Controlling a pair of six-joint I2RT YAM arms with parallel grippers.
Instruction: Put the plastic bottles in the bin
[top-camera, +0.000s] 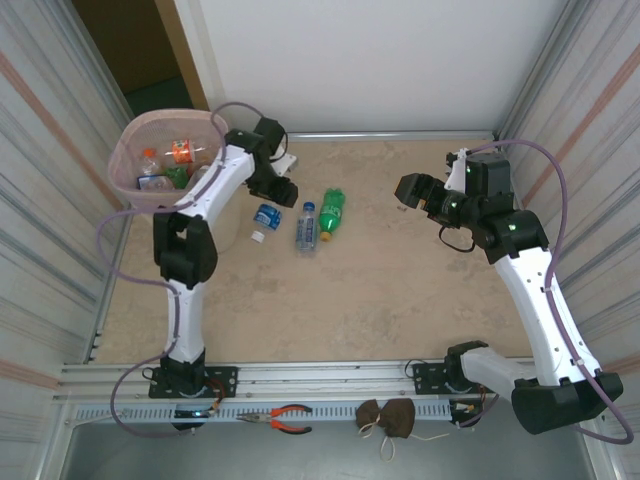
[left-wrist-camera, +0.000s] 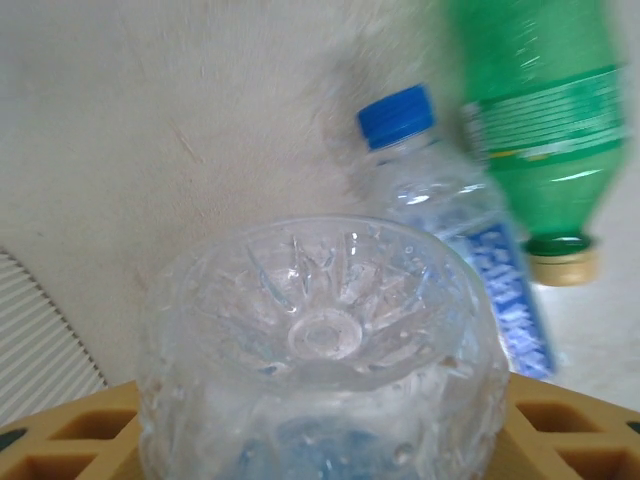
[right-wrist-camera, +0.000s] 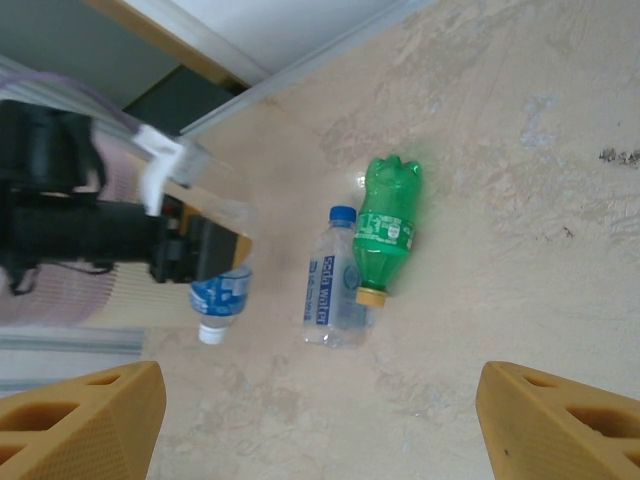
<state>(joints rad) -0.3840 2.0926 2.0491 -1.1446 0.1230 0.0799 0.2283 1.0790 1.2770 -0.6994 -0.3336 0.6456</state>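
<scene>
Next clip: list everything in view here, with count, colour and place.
Bin: one, translucent pale pink, far left corner.
Bottles in bin: at least three, clear, green, orange-labelled.
Blue-label bottle: one, clear, white cap, between the left fingers.
Blue-cap bottle: one, clear, lying mid-table.
Green bottle: one, yellow cap, lying beside the blue-cap bottle.
Pliers: one, orange handles, near rail.
Brown bundles: two, near rail, right of the pliers.
Left gripper: yellow fingers, closing on the blue-label bottle.
Right gripper: yellow fingers, open, empty.
</scene>
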